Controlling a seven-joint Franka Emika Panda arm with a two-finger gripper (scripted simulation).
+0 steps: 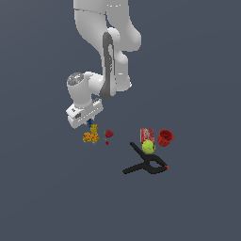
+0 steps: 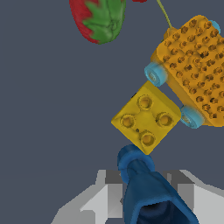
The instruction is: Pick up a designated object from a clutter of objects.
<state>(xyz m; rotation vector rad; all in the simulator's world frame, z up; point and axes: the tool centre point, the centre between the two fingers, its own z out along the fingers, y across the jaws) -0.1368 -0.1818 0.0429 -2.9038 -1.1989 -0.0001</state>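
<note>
The designated object is a narrow dark-blue piece with a rounded tip, and it stands between my two grey fingers. My gripper is shut on it, the pads pressing both its sides. In the exterior view the gripper hangs straight down at the left of the clutter of objects, with the blue piece just under the hand. Beside the blue tip lies a small yellow block, almost touching it. The orange studded item lies just past the block.
A red strawberry lies apart from the block, with bare floor between. To the exterior view's right stand a red can, a red cup, a yellow-green ball and a black clamp.
</note>
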